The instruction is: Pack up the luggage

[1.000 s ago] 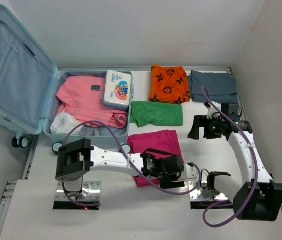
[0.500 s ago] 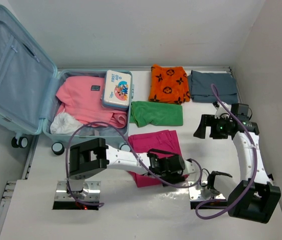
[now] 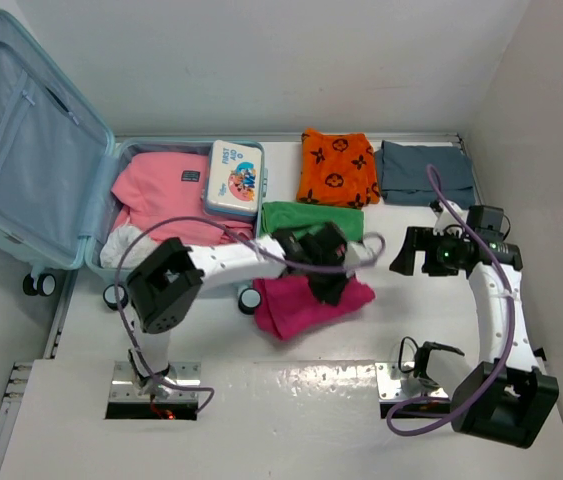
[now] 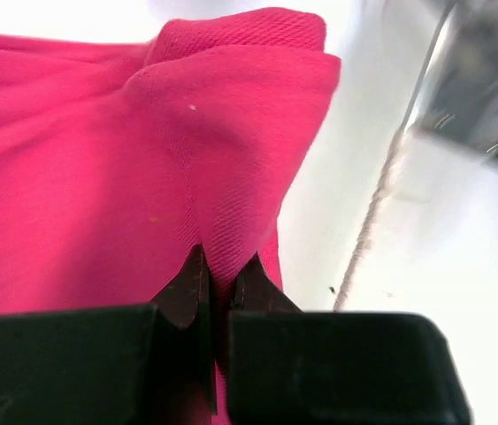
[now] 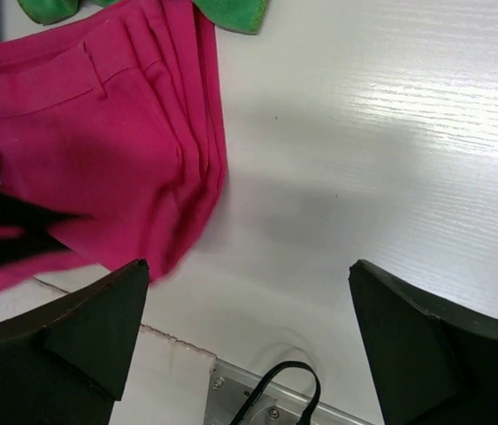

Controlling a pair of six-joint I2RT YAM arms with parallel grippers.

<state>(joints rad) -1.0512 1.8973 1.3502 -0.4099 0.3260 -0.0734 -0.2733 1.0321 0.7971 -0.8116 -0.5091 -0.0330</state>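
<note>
**Left fingers (image 4: 203,282) pinch the magenta garment (image 3: 296,305) beside the open luggage (image 3: 21,150)**

We see the luggage lying open at the far left of the surface (image 3: 291,410). 1 half leans up toward the left wall, and the other lies flat, holding a pink garment (image 3: 161,190) and a first-aid box (image 3: 234,178). Just right of the flat half, the magenta garment lies bunched on the surface. The left fingers are closed tight on a raised fold of that cloth. The right fingers (image 3: 406,256) stand wide apart with nothing between them, above bare surface to the right of the garment. Farther back lie 3 more pieces: a green cloth (image 3: 306,220), an orange cloth (image 3: 338,167) and a grey cloth (image 3: 424,172).
</note>
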